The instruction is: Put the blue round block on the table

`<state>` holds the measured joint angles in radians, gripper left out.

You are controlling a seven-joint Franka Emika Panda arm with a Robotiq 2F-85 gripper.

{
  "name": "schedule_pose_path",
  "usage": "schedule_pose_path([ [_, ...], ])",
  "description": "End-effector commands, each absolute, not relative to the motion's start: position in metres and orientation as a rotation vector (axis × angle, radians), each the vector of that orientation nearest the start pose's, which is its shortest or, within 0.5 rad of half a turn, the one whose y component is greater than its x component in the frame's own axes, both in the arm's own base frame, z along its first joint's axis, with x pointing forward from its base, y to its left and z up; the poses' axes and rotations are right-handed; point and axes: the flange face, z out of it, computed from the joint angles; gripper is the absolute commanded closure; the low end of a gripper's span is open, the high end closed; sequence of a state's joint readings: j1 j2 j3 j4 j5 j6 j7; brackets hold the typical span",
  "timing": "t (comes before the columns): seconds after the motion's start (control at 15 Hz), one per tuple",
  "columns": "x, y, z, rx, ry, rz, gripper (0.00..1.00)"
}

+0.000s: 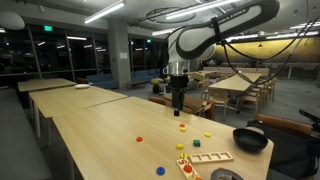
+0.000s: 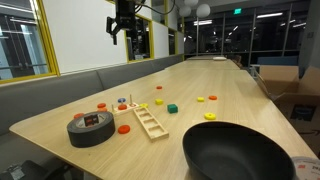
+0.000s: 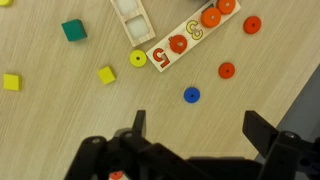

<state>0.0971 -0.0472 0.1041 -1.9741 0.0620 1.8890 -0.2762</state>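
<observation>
The blue round block (image 3: 191, 95) is a small blue disc lying flat on the light-wood table (image 3: 50, 130). In the wrist view it sits just ahead of my gripper (image 3: 200, 128), between the lines of the two fingers. It also shows in an exterior view (image 1: 139, 140), among other pieces on the table (image 1: 95, 130). My gripper (image 1: 179, 101) is open and empty, and hangs well above the table in both exterior views (image 2: 124, 30). It touches nothing.
A numbered wooden tray (image 3: 180, 45) holds orange-red round pieces, with a red round piece (image 3: 227, 70) beside it. A yellow disc (image 3: 138, 58), yellow cubes (image 3: 106, 74) and a green cube (image 3: 73, 30) lie nearby. A black bowl (image 2: 240, 150) and a tape roll (image 2: 90, 128) stand at the table's end.
</observation>
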Motion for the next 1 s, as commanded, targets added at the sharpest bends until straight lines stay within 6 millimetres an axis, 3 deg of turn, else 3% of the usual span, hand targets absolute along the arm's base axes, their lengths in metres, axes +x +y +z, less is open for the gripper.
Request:
schedule_pose_path([
  [0.0,0.51,0.1,0.499,-2.962,-0.741,0.092,0.0],
  [0.47,0.502,0.083,0.499,-2.977,-0.683,0.122,0.0],
  [0.53,0.51,0.088,0.491,-2.994,-0.696,0.137,0.0],
  [0.93,0.51,0.088,0.484,-2.992,-0.695,0.156,0.0],
])
